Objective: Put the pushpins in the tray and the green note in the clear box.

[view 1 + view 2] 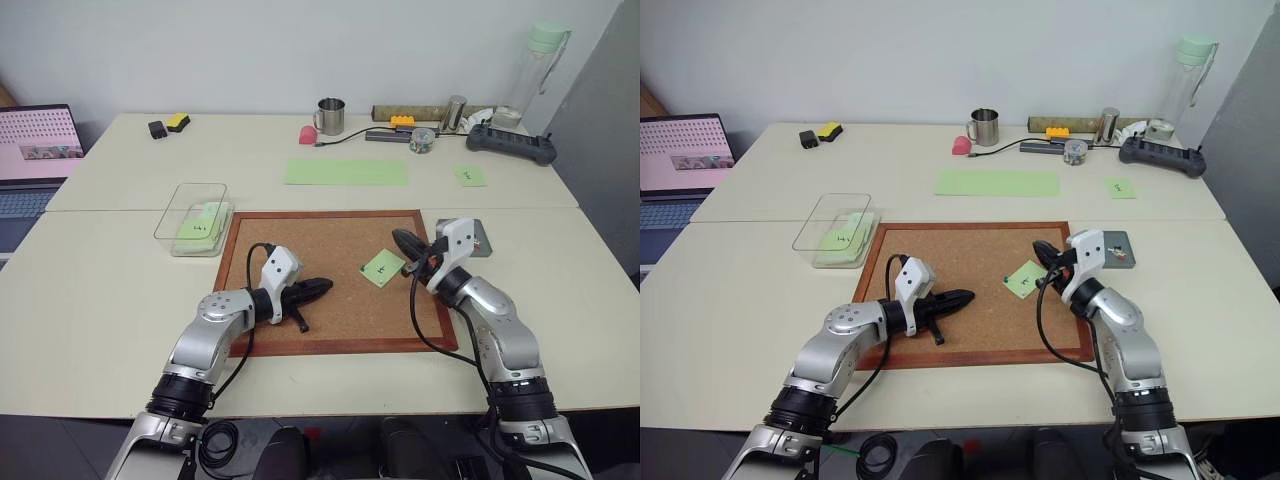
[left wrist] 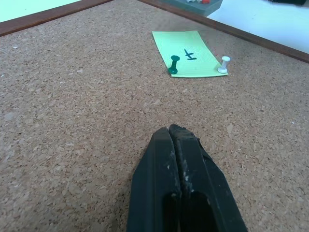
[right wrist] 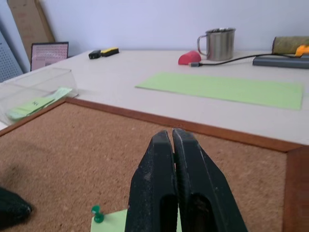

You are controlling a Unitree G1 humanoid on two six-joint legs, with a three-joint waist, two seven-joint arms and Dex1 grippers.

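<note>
Both grippers hang over the cork board (image 1: 330, 240), which I take as the landmark. At its near left part the left gripper (image 1: 322, 287) lies low over the cork with its jaws pressed together and holding nothing. At the right side of the board the right gripper (image 1: 400, 240) is raised a little, jaws also shut; I see no pin between them.

Just in front of the right gripper, in the right half of the board, lies the green note (image 1: 382, 267). It is pinned: a green pin (image 2: 173, 65) stands at one edge and a white pin (image 2: 223, 65) at a corner. From the left gripper the note is well apart, across the bare cork.

Off the right far corner of the board sits the tray (image 1: 1118, 249); something small lies in it, too small to name. Off the left far corner is the clear box (image 1: 192, 218), with green paper already inside.

As I judge it, the task is not finished: two pins must go to the tray, then this note to the box.

Farther back a long green strip (image 1: 346, 172) lies on the table.
</note>
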